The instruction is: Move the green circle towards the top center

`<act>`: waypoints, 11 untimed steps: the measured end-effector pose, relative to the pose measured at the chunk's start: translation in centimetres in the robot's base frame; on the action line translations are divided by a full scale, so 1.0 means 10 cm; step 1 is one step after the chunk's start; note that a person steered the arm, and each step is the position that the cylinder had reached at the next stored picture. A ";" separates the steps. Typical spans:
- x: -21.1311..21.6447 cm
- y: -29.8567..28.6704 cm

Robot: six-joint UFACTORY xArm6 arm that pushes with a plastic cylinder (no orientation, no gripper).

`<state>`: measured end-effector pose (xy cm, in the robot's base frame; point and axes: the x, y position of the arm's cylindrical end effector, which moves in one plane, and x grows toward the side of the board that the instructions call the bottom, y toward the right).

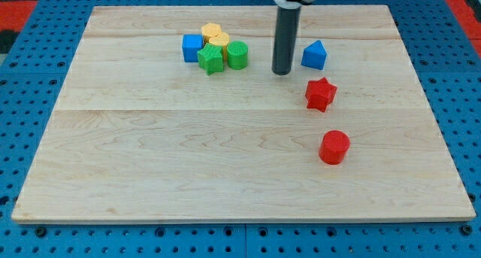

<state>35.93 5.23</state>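
The green circle (237,55) is a short green cylinder near the view's top, left of centre. It sits in a tight cluster with a green star (212,59), a blue cube (193,47) and two yellow blocks (215,36). My tip (282,71) is the lower end of the dark rod, on the board to the right of the green circle with a gap between them. A blue triangular block (315,55) lies just right of the rod.
A red star (320,94) lies right of centre, below the blue triangular block. A red cylinder (334,147) lies lower right. The wooden board (225,168) sits on a blue perforated surface.
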 end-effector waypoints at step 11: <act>-0.87 -0.41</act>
